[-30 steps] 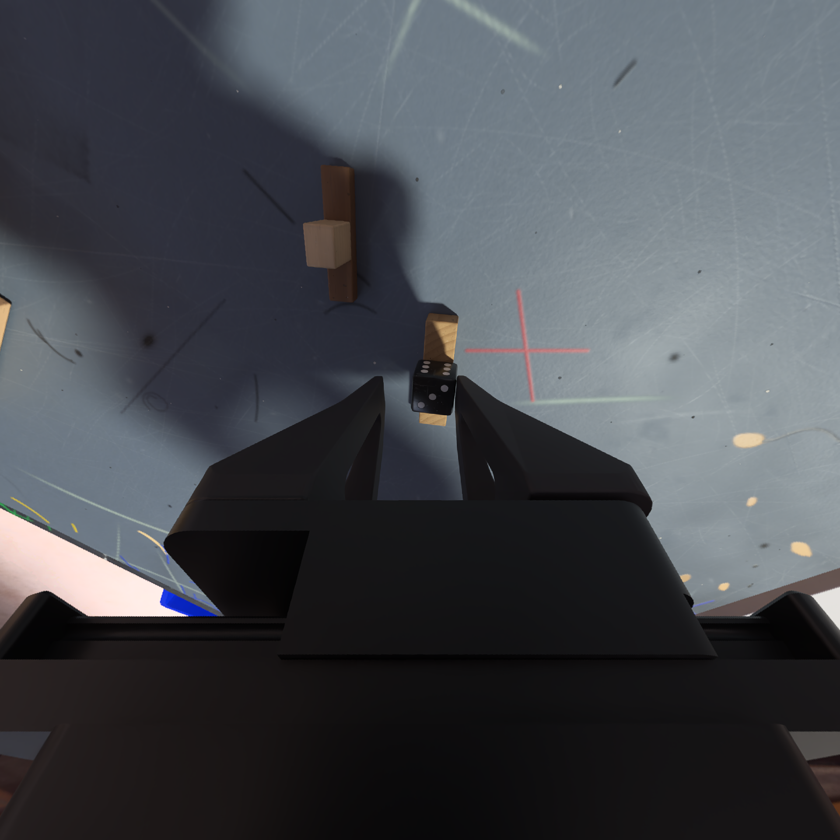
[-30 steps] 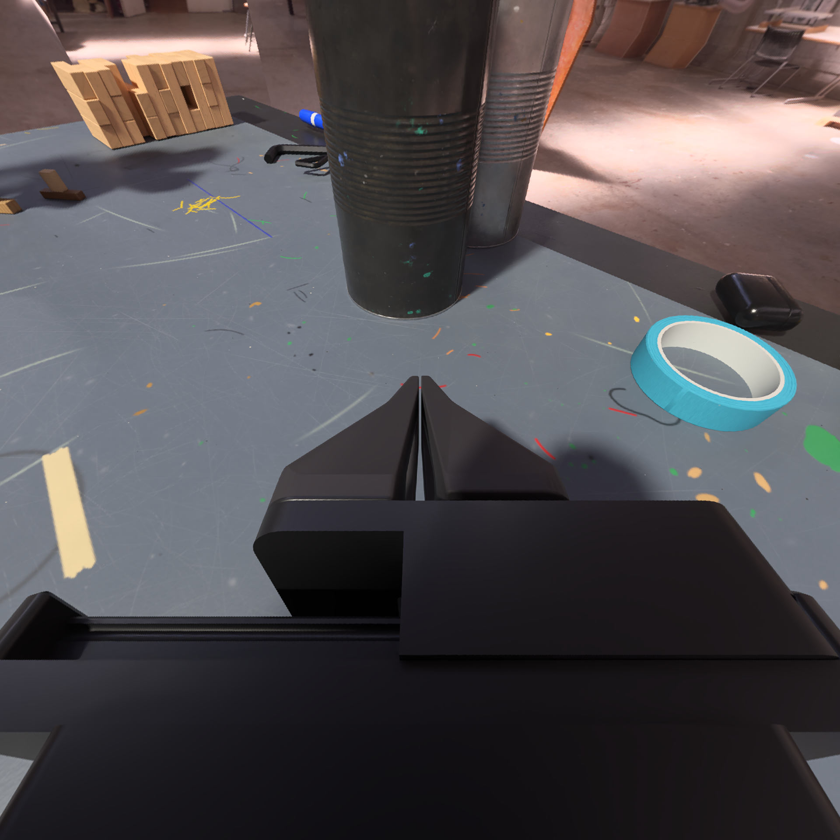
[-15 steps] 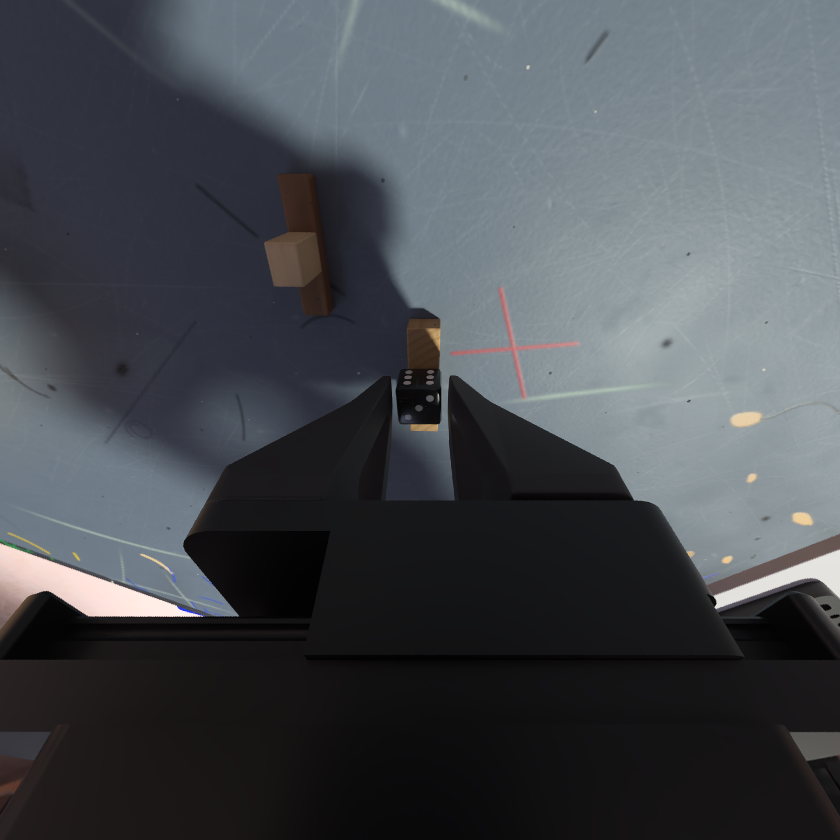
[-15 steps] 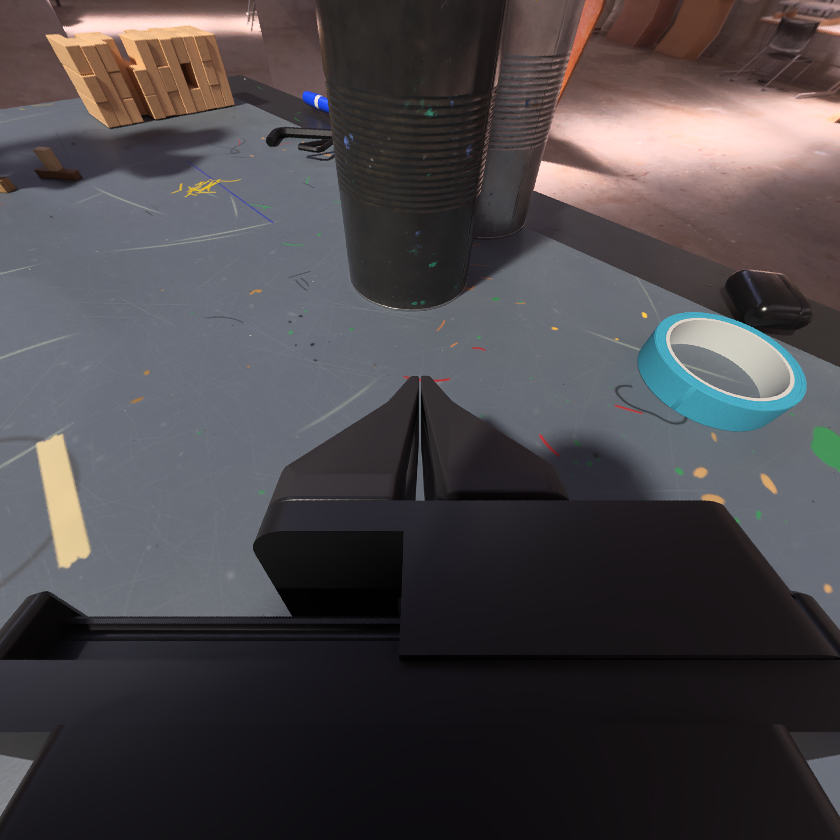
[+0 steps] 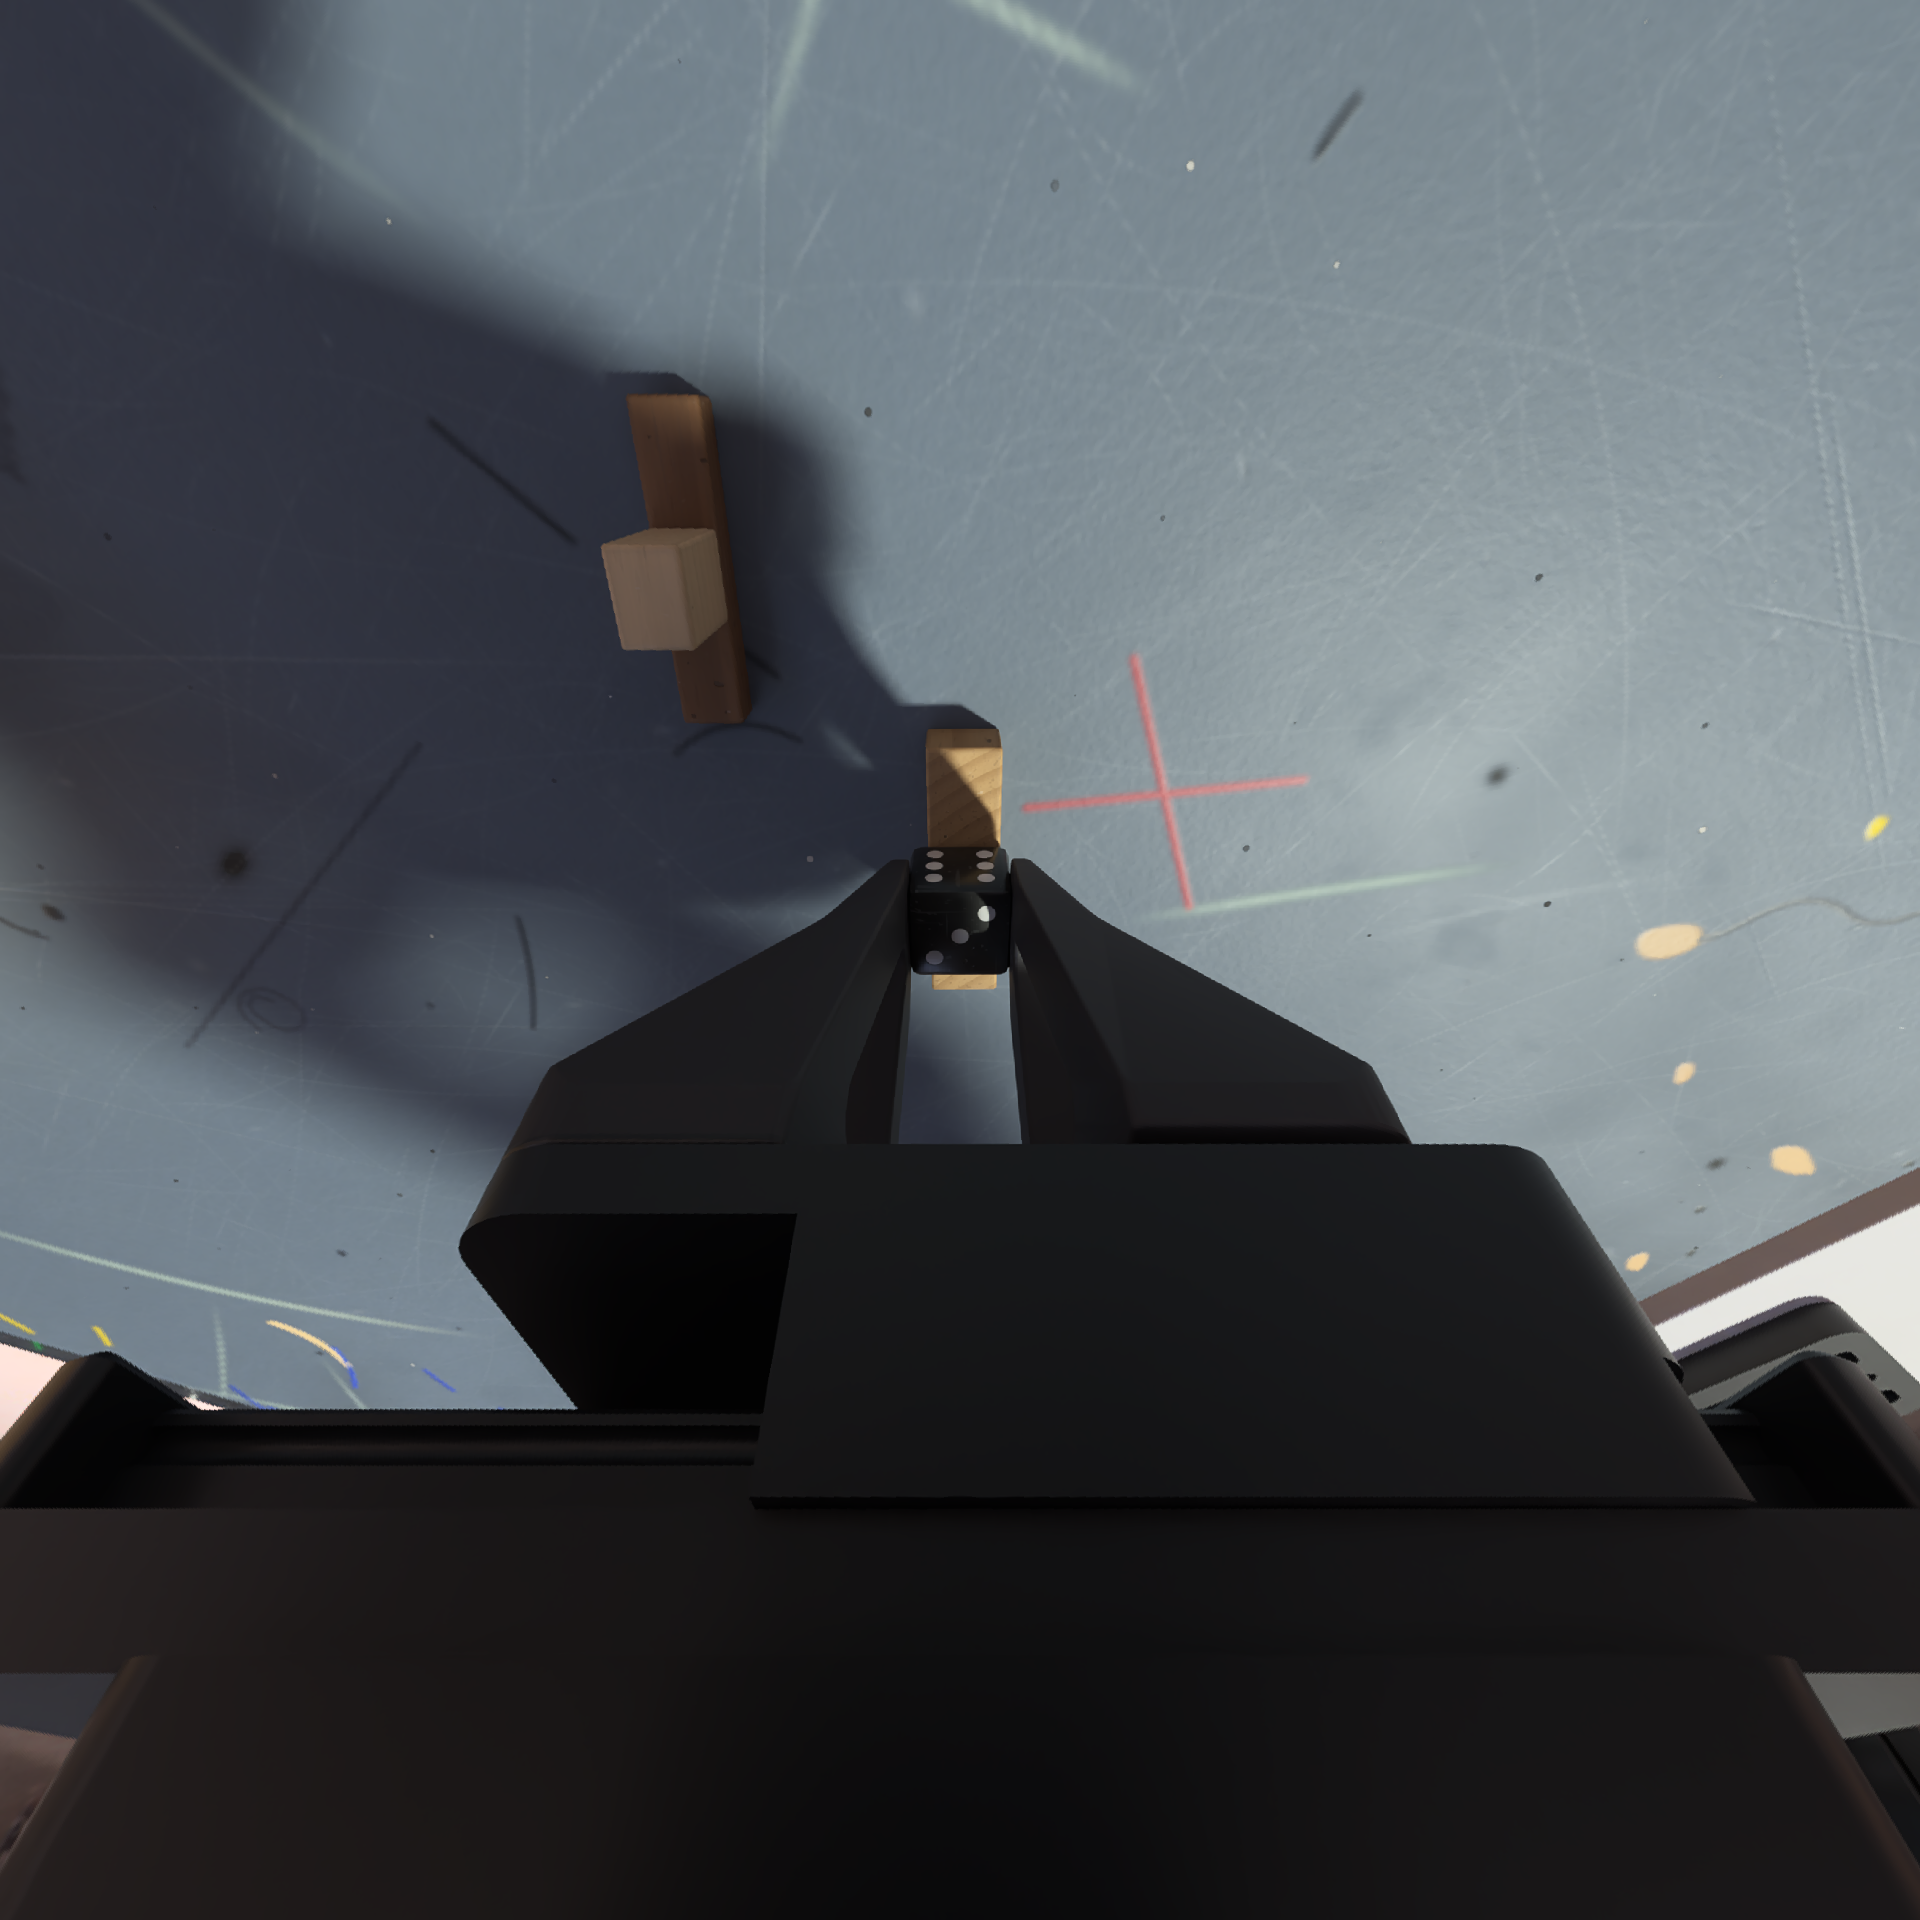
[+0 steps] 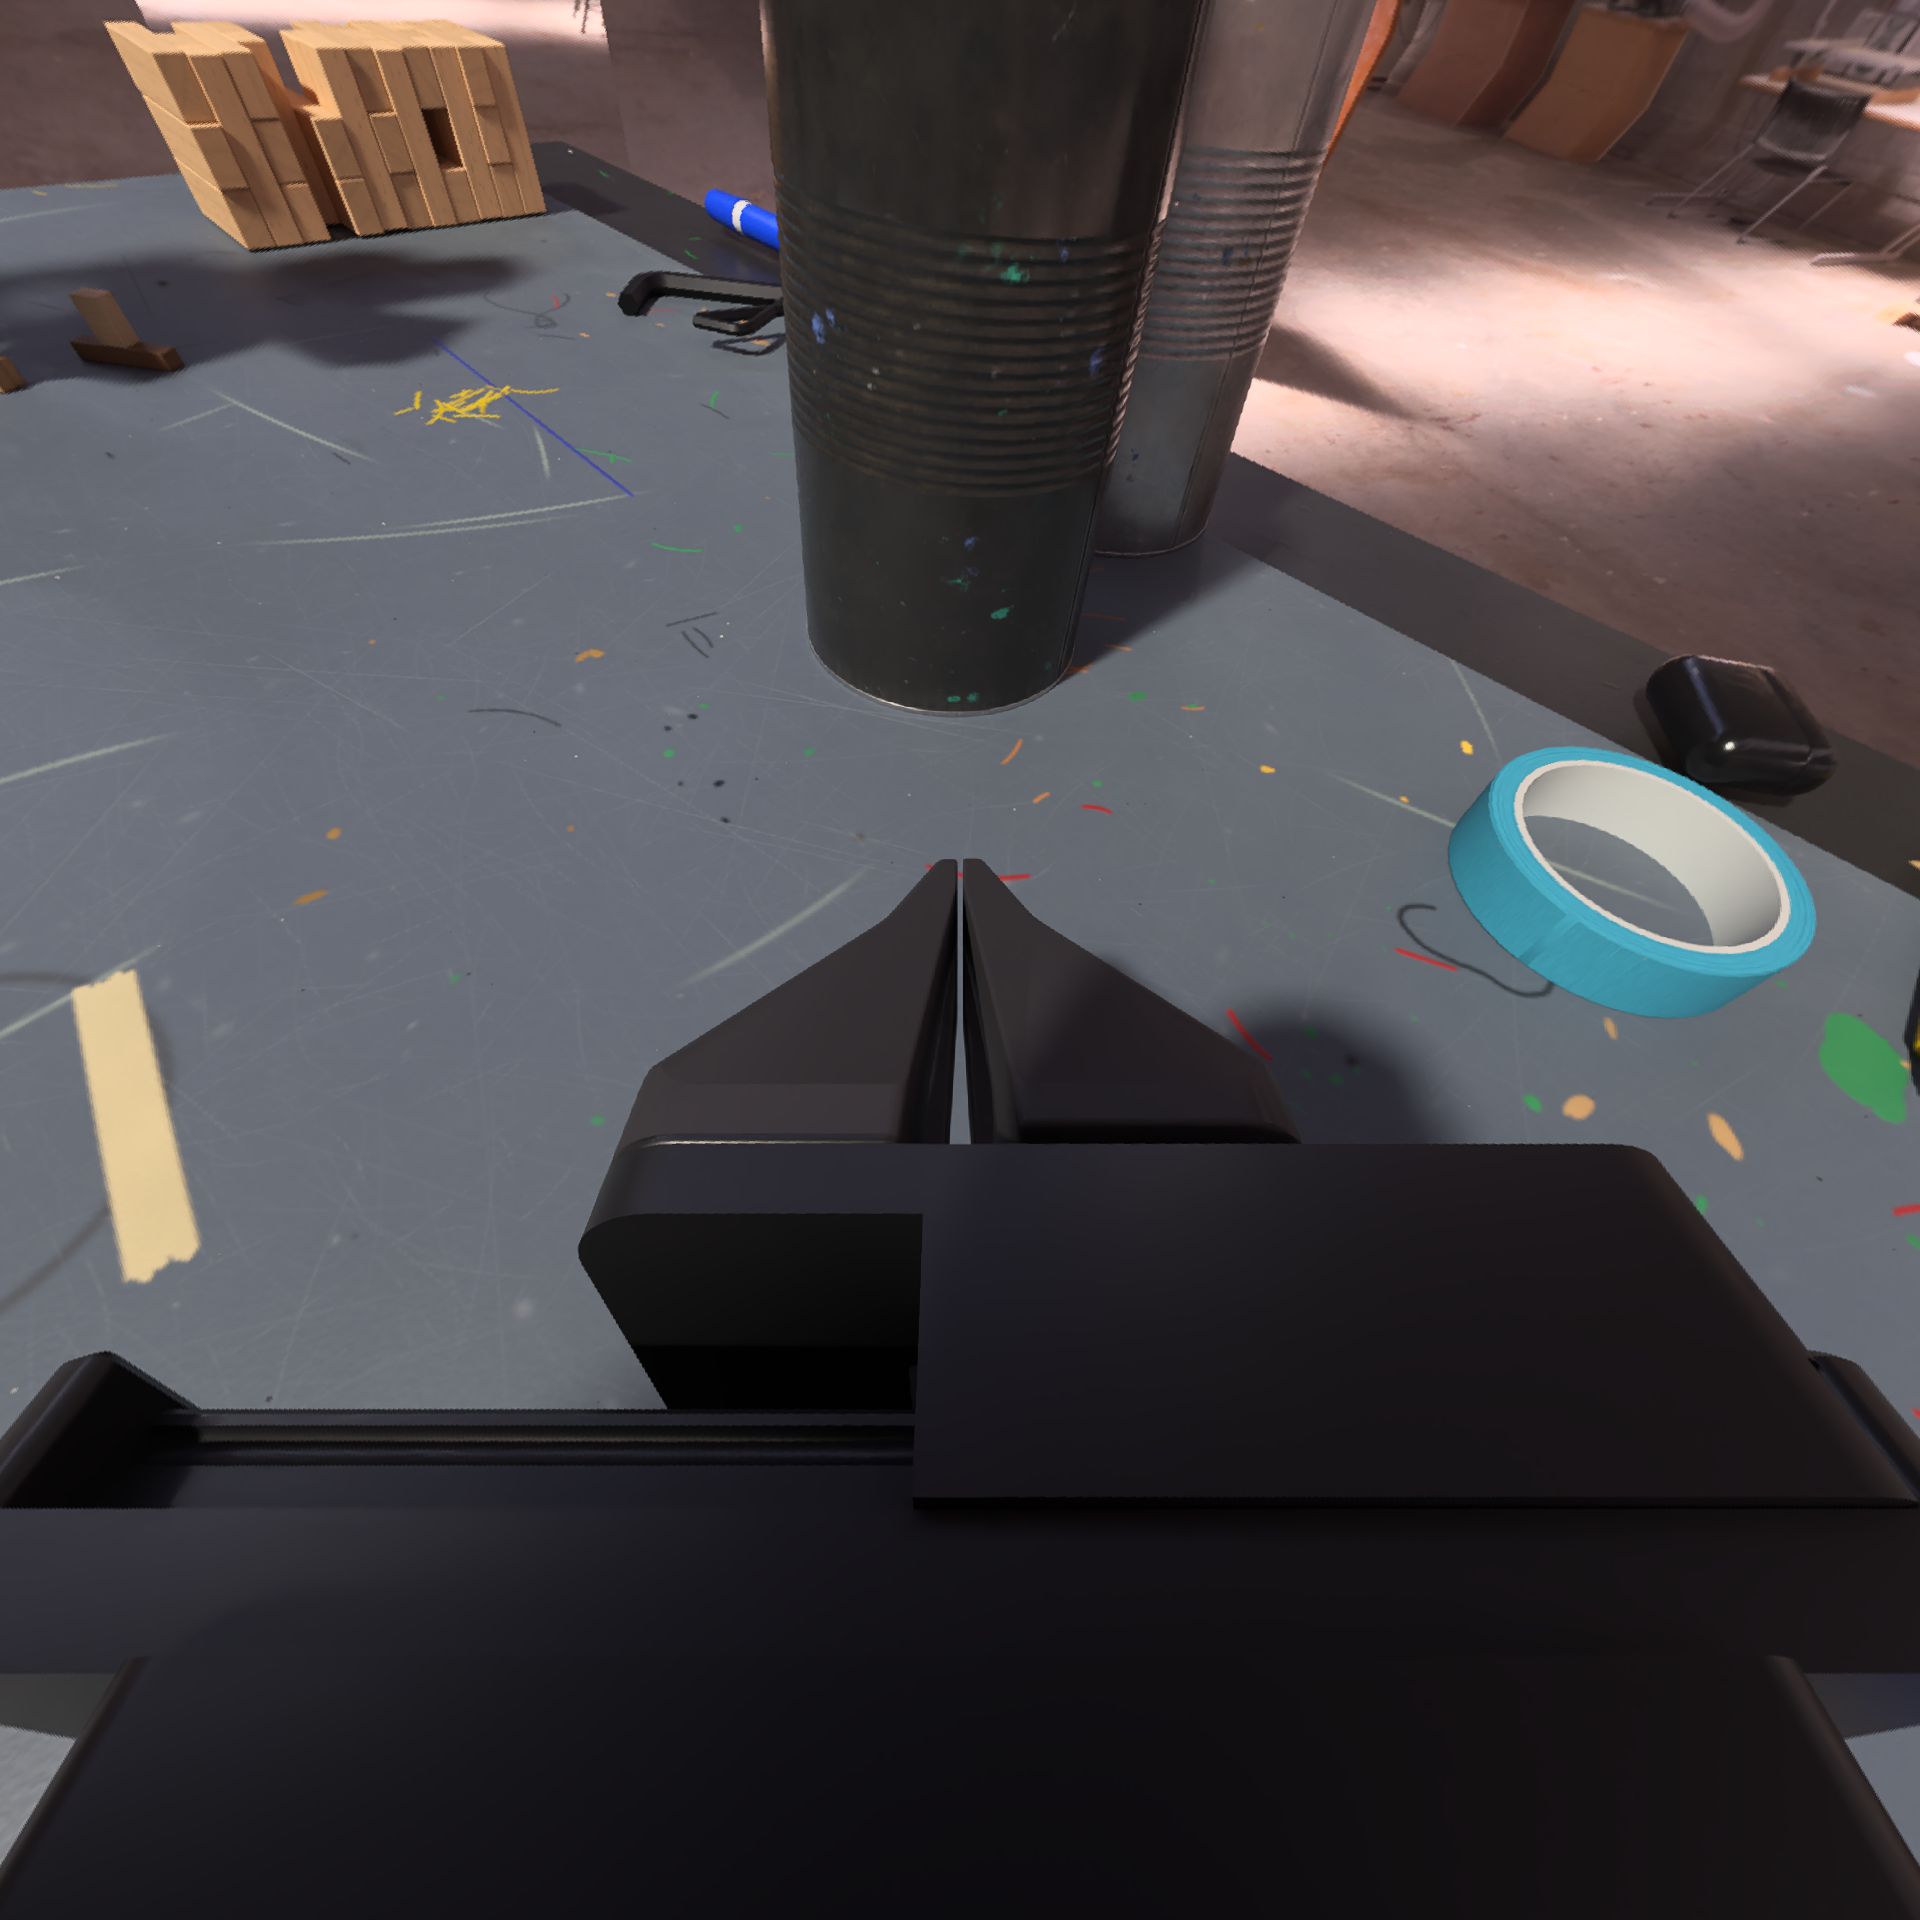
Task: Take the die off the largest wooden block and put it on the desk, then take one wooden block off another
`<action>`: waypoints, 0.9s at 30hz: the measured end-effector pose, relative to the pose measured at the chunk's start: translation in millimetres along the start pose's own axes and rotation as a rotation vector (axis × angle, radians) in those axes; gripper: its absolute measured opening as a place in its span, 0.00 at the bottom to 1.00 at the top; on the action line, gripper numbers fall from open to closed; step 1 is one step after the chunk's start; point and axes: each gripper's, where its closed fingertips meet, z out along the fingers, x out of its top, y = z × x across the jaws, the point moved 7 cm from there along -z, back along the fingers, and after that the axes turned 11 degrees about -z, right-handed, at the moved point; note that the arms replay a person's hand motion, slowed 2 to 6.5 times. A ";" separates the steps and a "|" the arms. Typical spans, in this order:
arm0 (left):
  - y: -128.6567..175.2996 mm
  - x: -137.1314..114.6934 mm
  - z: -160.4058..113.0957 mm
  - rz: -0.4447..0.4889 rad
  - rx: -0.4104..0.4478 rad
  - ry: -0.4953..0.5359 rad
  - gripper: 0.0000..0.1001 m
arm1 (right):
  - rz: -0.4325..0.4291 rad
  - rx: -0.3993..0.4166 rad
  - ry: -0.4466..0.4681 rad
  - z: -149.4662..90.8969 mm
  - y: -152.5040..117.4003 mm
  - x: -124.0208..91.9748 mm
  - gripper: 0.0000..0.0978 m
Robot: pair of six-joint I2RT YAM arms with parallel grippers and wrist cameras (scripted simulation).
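Note:
In the left wrist view a black die [image 5: 958, 914] with white pips sits on a light wooden block [image 5: 964, 790] lying on the grey desk [image 5: 1455, 416]. My left gripper [image 5: 959, 873] has its fingers pressed against both sides of the die, which still rests on the block. To the upper left a pale wooden cube [image 5: 665, 587] sits on a dark brown plank [image 5: 686, 468]. That pair also shows far off in the right wrist view [image 6: 114, 332]. My right gripper [image 6: 959, 868] is shut and empty above the desk.
Two tall metal cups [image 6: 956, 364] [image 6: 1226, 260] stand ahead of the right gripper. A blue tape roll [image 6: 1631, 883] and a black case [image 6: 1740, 722] lie to its right. Wooden stacks [image 6: 332, 125], a blue marker [image 6: 740, 216] and a hex key [image 6: 696, 296] lie at the back.
My left gripper was already around the die and its fingers have closed from a slight gap onto the die's sides. The right gripper has drifted slightly and stays shut.

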 end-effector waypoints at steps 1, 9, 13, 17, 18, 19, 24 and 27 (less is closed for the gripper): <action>0.0 -0.2 0.0 0.001 0.003 -0.002 0.16 | -0.003 -0.001 0.001 -0.2 0.2 0.8 0.01; 4.3 -4.1 -8.3 0.021 0.064 -0.002 0.16 | -0.014 -0.009 0.010 -1.4 0.4 4.0 0.01; 9.5 -3.0 -25.3 0.023 0.087 0.034 0.16 | -0.014 -0.011 0.013 -1.8 0.9 4.6 0.01; 19.6 1.7 -48.5 0.048 0.130 0.063 0.16 | -0.013 -0.011 0.016 -2.4 1.2 4.9 0.01; 22.8 4.2 -55.0 0.056 0.145 0.072 0.16 | -0.012 -0.011 0.017 -2.6 1.3 5.0 0.01; 26.3 7.4 -62.0 0.064 0.163 0.082 0.16 | -0.012 -0.011 0.018 -2.8 1.5 5.1 0.01; 49.8 31.6 -96.5 0.111 0.264 0.157 0.16 | -0.010 -0.018 0.024 -3.6 3.3 6.3 0.01; 71.3 51.2 -113.7 0.149 0.298 0.214 0.16 | -0.009 -0.027 0.032 -4.6 4.7 8.0 0.01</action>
